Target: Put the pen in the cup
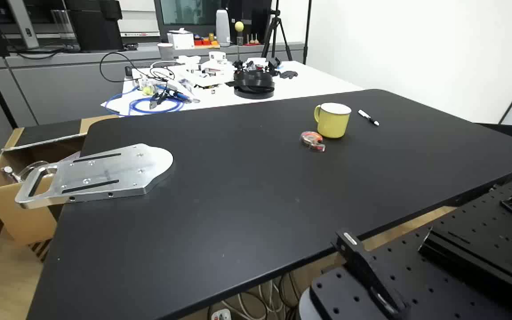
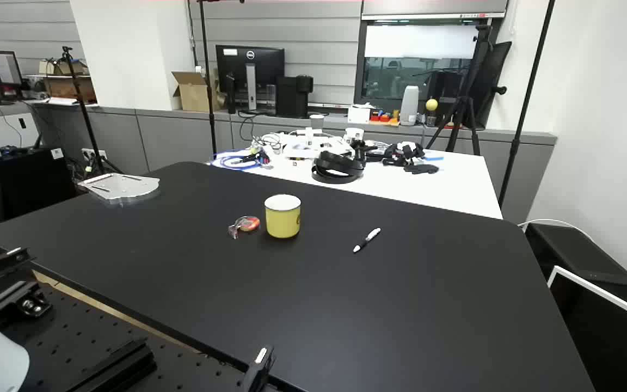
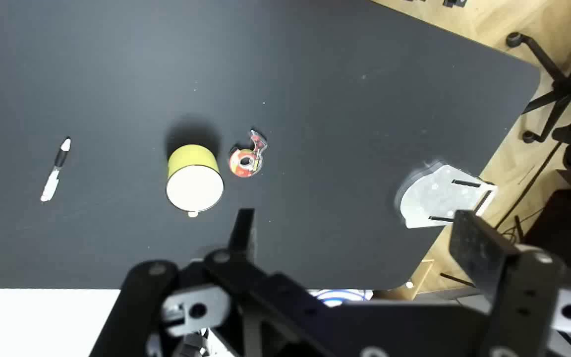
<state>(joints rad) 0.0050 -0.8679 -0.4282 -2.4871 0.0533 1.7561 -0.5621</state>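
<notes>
The pen is a thin white stick with a black grip. It lies flat on the dark table, a short way from the cup. It also shows in an exterior view and in the wrist view. The cup is a yellow mug, upright, with a pale inside. It also shows in an exterior view and in the wrist view. Its handle is hidden in one of these views. My gripper is open and empty, with its fingers wide apart, above the table. Neither exterior view shows it.
A small clear and red tape dispenser lies beside the cup. A silver metal plate sits at the table's edge, partly overhanging. A white table with clutter adjoins the dark table. A cardboard box stands below the edge.
</notes>
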